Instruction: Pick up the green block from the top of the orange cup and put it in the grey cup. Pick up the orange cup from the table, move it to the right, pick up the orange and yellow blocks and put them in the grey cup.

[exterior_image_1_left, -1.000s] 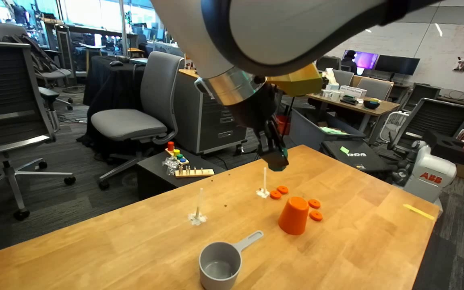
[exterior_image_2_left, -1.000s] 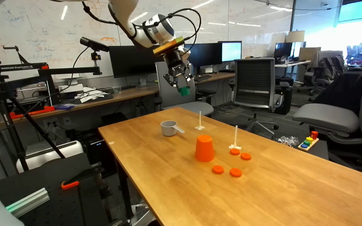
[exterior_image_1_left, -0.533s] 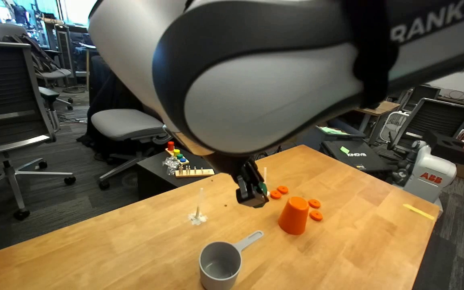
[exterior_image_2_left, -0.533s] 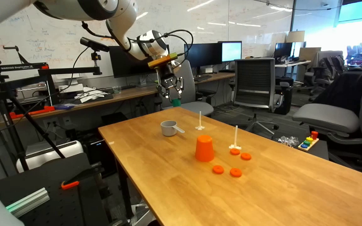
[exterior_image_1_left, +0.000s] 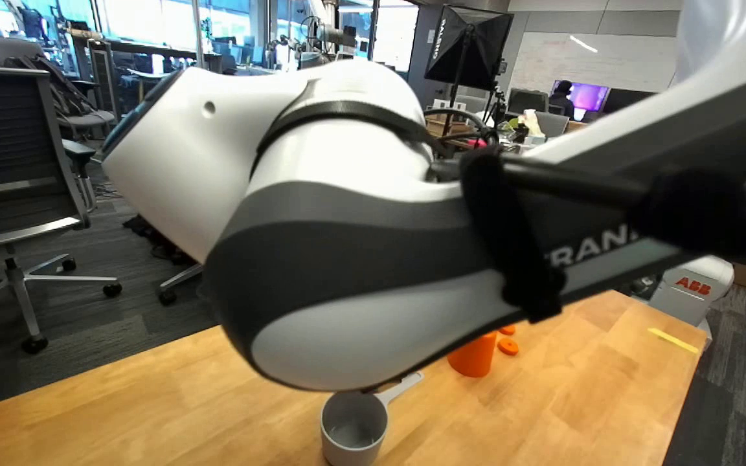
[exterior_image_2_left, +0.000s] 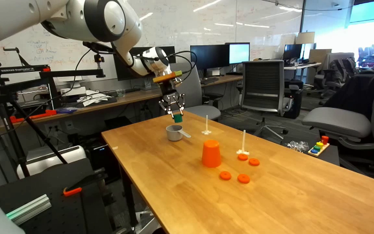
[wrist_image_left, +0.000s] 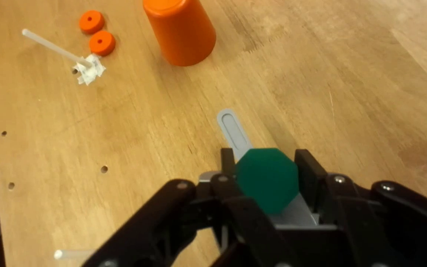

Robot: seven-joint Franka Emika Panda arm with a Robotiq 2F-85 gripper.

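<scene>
claw (wrist_image_left: 266, 165) pinching green block (exterior_image_2_left: 178, 118) above grey cup (exterior_image_2_left: 174, 134); orange cup (exterior_image_2_left: 211, 155) upside down on table (exterior_image_2_left: 287, 198), apart from grey cup, on its handle side.

Robotics lab: ABB robot (exterior_image_1_left: 697, 285), scribbled whiteboard (exterior_image_2_left: 219, 32), monitors (exterior_image_2_left: 211, 60), office chairs (exterior_image_2_left: 263, 81).
</scene>
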